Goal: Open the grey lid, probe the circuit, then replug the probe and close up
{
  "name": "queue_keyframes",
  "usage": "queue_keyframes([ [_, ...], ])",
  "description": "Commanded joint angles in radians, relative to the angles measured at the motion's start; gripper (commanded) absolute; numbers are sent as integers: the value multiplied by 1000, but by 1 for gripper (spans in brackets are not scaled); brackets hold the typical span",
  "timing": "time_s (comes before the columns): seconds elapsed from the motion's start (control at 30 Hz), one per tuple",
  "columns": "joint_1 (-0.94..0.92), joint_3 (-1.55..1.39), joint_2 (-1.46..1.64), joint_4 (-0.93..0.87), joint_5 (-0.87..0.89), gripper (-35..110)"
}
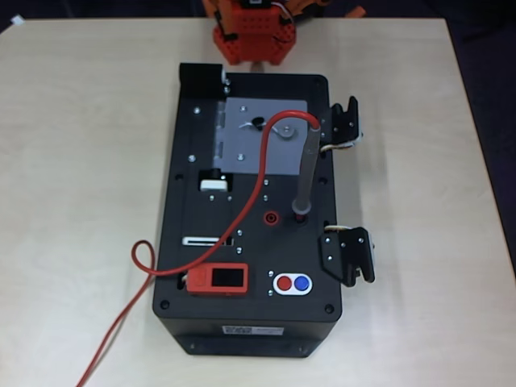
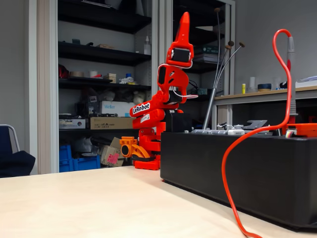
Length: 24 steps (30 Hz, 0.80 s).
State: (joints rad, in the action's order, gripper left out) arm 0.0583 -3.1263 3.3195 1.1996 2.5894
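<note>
On the black box (image 1: 250, 322), the probe (image 1: 305, 173) stands plugged; grey lid (image 1: 266, 137) shut.

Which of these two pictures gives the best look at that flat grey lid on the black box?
The overhead view: the grey lid lies closed and flat near the box's far end, its knob and the red cable crossing it visible. The fixed view sees the box side-on, so the lid can't be clearly made out.

red cable (image 1: 121, 322) cut off at bottom edge, circuit hidden — grey lid (image 1: 262, 137) shut
</note>
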Motion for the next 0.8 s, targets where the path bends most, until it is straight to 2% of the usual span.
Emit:
queue_keyframes([
  [0.0,-6,-14,3,106,32,0],
  [0.53,-21,-15,3,712,20,0],
  [0.77,8,-15,3,738,48,0],
])
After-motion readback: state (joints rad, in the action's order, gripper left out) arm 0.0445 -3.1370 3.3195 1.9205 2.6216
